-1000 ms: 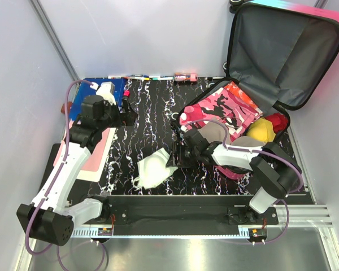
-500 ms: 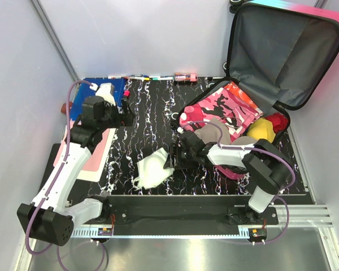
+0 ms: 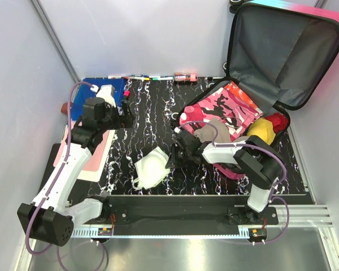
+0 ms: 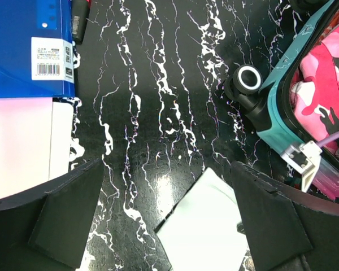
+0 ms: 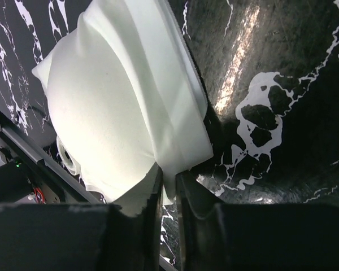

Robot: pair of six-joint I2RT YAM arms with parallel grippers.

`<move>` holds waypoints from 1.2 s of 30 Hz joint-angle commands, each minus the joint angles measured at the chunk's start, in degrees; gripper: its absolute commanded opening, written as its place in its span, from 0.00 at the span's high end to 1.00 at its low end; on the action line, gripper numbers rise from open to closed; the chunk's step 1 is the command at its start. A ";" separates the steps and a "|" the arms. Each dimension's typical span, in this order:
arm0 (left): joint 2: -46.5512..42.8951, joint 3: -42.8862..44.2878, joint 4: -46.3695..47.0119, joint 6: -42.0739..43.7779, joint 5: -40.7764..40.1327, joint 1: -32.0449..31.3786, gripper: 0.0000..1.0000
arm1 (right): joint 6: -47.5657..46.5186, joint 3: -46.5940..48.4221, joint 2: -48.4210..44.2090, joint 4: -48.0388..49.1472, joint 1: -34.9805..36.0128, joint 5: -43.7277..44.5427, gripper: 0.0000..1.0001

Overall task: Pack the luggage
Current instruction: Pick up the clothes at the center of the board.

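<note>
Black marbled surface [image 3: 158, 113]. Right gripper [image 5: 168, 179] nearly closed, pinching the edge of a white cloth [image 5: 118, 101] that lies on the surface. Left gripper [image 4: 169, 214] spread wide above the surface, holding nothing. Luggage [image 3: 282, 51] open at far right, lid upright, pink camo fabric [image 3: 226, 107] inside.

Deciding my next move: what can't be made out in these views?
Top view: right gripper's fingertips, hidden under its wrist.
Right wrist view: white cloth's lower edge, behind the fingers.
Left wrist view: the luggage, cut off by the frame edge.
</note>
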 commanded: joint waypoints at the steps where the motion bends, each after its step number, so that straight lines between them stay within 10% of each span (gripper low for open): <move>1: -1.55 -0.11 1.58 0.92 -1.58 -0.24 0.01 | -0.11 0.81 3.15 -2.59 -0.02 2.64 0.84; 4: -1.72 -0.20 1.58 1.01 -1.76 -0.24 0.01 | -1.17 1.16 2.19 -2.68 -0.02 2.90 1.00; 15: -2.08 -0.55 1.58 1.10 -2.20 -0.24 0.01 | -9.77 0.37 -11.43 -3.20 -0.02 5.27 1.00; 26: -1.90 -0.72 1.67 0.92 -2.20 -0.24 0.01 | -20.50 3.09 -27.08 -23.06 -0.02 13.62 1.00; 36: -1.64 -0.81 1.84 0.57 -1.32 -0.24 0.01 | -24.46 8.71 -36.75 -47.47 -1.16 38.30 1.00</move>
